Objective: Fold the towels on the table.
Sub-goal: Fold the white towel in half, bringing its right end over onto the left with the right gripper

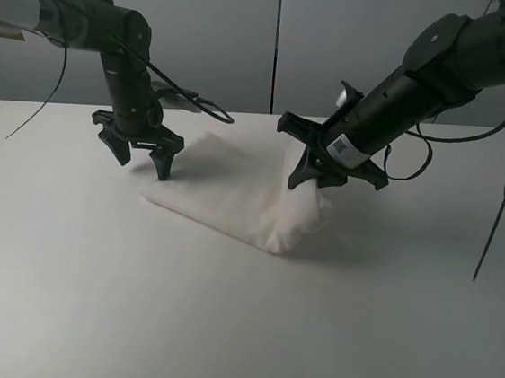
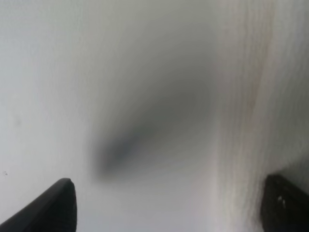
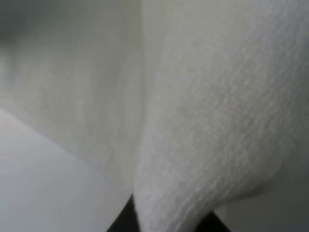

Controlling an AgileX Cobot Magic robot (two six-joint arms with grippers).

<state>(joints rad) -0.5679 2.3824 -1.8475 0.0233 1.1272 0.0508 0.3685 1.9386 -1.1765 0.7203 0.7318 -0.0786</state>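
White terry cloth, the towel lies bunched in a thick, soft-edged wedge with the table bare all around it. Its near edge is rounded and puffy, and close up its nubby loops show plainly. My right gripper is clenched on the towel's right end, pulling that cloth up into a peak. My left gripper hangs released, jaws spread wide, at the towel's left edge, holding nothing.
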